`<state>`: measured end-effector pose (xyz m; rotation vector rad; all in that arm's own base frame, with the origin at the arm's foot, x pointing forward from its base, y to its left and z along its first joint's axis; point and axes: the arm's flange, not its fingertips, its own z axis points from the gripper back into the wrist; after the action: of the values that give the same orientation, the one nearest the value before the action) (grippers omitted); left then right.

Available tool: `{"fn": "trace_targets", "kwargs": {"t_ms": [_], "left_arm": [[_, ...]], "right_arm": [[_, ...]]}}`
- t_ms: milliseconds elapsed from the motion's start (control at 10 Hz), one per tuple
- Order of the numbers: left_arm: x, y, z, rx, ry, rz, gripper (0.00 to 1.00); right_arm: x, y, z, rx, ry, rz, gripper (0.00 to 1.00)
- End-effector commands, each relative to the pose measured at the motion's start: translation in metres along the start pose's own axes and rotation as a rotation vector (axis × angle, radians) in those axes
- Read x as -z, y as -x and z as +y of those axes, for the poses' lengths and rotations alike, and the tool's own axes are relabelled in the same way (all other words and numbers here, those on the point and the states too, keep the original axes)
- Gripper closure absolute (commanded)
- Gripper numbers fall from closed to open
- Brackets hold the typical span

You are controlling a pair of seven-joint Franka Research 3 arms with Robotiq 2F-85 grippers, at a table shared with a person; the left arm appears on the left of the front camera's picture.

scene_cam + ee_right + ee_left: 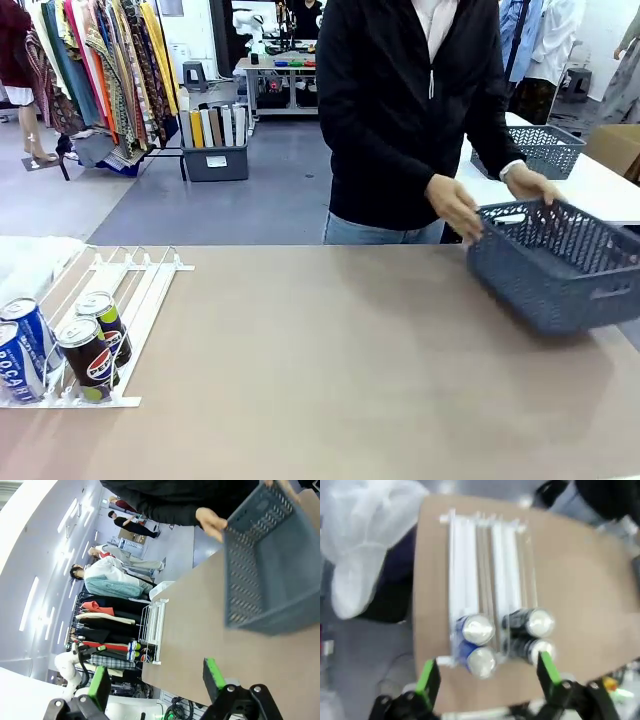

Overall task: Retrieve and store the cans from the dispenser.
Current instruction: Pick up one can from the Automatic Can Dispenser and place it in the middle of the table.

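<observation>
The left hand [487,672] hangs spread wide above the low end of the dispenser [465,560], where four cans [479,629] sit, two blue and two black. The right hand [156,676] is wide too, empty, over the surface [200,645]. A person [400,110] holds a grey basket [560,265] at the far right.

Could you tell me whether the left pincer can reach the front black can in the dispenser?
Probably yes: the left pincer hangs open above the dispenser, with nothing between it and the front black can.
</observation>
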<state>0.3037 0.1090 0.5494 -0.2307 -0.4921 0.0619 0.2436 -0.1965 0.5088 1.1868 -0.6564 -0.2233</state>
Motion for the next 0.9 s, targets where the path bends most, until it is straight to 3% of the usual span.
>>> {"fn": "trace_targets", "kwargs": {"t_ms": [0,200,300,400,700,800], "left_arm": [[0.036,0.004,-0.006,0.259,-0.347,0.331,0.00],[0.059,0.002,-0.012,0.248,-0.343,0.374,0.00],[0.056,-0.005,-0.019,0.191,-0.154,0.309,0.00],[0.059,0.007,-0.018,0.203,-0.325,0.299,0.00],[0.068,0.004,-0.020,0.225,-0.289,0.328,0.00],[0.078,0.010,-0.025,0.266,-0.165,0.386,0.00]], "right_arm": [[0.001,-0.002,0.000,-0.028,-0.017,-0.010,0.00],[0.001,-0.002,0.000,-0.028,-0.017,-0.010,0.00],[0.001,-0.002,0.000,-0.028,-0.017,-0.010,0.00],[0.001,-0.002,0.000,-0.028,-0.017,-0.010,0.00],[0.001,-0.002,0.000,-0.028,-0.017,-0.010,0.00],[0.001,-0.002,0.000,-0.028,-0.017,-0.010,0.00]]}}
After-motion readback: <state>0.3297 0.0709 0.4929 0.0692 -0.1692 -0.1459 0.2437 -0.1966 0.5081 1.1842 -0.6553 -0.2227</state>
